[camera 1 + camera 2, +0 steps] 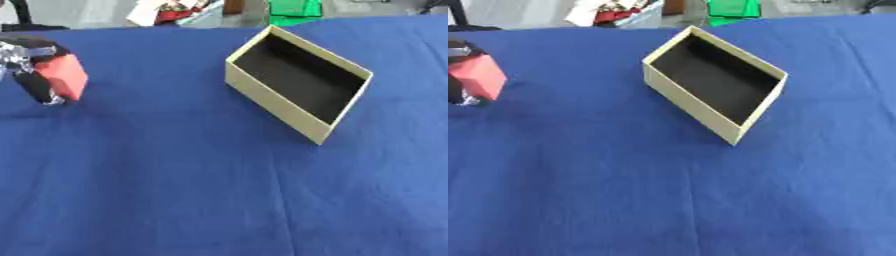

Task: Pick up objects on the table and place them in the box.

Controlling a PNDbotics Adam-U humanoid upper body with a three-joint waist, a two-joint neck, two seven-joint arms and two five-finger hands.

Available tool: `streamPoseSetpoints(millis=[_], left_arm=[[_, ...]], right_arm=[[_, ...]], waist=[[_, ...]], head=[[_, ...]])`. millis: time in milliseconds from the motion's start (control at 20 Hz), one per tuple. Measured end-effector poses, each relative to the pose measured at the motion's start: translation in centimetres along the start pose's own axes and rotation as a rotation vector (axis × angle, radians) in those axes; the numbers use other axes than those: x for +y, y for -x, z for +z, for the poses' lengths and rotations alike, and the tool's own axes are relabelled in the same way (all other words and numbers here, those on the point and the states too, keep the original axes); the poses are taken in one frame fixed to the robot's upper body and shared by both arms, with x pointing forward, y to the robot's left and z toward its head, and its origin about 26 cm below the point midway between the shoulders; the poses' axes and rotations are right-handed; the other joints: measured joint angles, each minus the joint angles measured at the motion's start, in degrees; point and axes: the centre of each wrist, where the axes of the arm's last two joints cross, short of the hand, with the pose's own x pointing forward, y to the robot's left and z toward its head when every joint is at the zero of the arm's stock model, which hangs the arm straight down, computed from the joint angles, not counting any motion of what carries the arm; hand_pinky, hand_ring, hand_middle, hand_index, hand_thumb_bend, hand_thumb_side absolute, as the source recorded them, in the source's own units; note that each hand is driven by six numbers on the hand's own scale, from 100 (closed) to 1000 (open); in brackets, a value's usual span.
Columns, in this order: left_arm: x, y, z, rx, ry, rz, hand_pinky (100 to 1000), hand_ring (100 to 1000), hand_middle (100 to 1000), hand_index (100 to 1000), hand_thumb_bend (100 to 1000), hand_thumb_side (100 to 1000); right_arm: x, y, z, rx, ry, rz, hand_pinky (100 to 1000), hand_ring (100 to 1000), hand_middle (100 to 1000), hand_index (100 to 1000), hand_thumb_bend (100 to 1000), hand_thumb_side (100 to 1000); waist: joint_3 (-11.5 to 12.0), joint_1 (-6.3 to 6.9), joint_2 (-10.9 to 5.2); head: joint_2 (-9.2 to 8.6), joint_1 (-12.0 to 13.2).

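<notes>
— Looking across the near part of the counter (219, 200), I see only bare blue cloth; nothing lies there to collect. Where is the piece we want?

— Farther back, at the left edge. The left hand (31, 75) has its dark fingers curled around a red block (66, 75), clamped on it. A shadow on the cloth beneath suggests the block is lifted clear of the counter, though I can't be certain.

— And the right hand?

— It shows in neither view, so I can't speak for it.

— Then the step in hand looks like the carry. Where does it need to go?

— To the box (262, 92), well apart to the right and a little farther back. It's cream outside, dark inside, open at the top, sitting askew with one corner pointing toward us, and it appears empty.

— How should the carry be done well?

— I'd keep the block high enough to pass over the near wall, bring it above the dark middle rather than a corner, and only then let the fingers part. Clipping the rim might shove the box.
</notes>
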Motion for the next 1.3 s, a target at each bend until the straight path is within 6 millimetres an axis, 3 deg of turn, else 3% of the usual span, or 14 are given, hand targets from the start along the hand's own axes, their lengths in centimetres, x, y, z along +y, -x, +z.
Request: streamPoseSetpoints(millis=[400,800,1300], left_arm=[[2.2,-2.0,0.6,-0.071,-0.07,-0.026,757,828,817,872,256,100],[3.4,-7.4,0.3,-0.241,-0.112,-0.05,758,827,809,868,244,100],[5.3,-15.1,1.7,-0.464,-0.222,-0.075,749,822,802,868,161,100]], right_arm=[[0.0,0.0,0.1,0.002,-0.003,0.0,844,817,827,852,100,984],[0.2,-0.1,0.0,0.001,-0.004,-0.018,844,817,827,852,100,982],[0.4,-0.7,-0.5,-0.022,-0.009,-0.04,844,817,826,852,100,981]], waist=[[0.18,-0.02,-1.74],[0.1,-0.06,-2.9],[-0.81,0.56,-3.24]], head=[[0.52,-0.87],[1.36,-2.06],[1.85,-2.01]])
